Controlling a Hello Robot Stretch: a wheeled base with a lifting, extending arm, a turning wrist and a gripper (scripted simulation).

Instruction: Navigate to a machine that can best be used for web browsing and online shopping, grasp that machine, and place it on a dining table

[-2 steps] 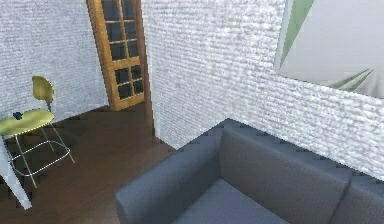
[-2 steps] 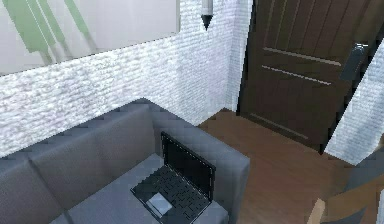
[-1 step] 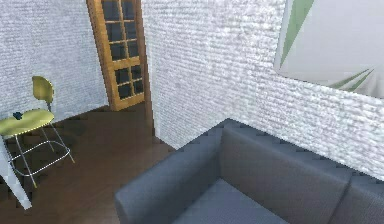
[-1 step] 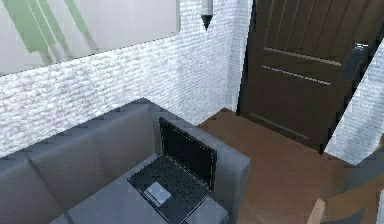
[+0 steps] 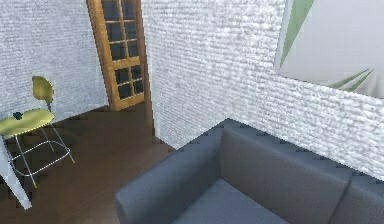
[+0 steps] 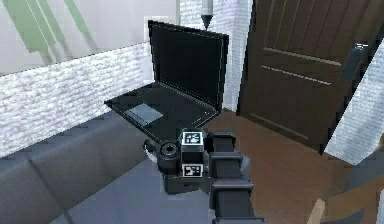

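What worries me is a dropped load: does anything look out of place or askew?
Only the open laptop: it hangs in the air above the sofa, on no surface, at the end effector, which holds it. Nothing else stands out.

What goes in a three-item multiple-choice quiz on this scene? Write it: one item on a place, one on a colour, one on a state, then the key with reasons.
1. Where in the forward view is the yellow chair?
A. at the left side
B. at the right edge
C. at the top middle

2. What colour is the sofa?
A. red
B. white
C. dark grey

3. How is the lid of the laptop in the arm side view?
A. shut flat
B. raised, with a dark screen
C. missing

Key: 1 A, the chair stands near the view's left edge. 2 C, its back and cushions are dark grey. 3 B, the lid stands up from the base.
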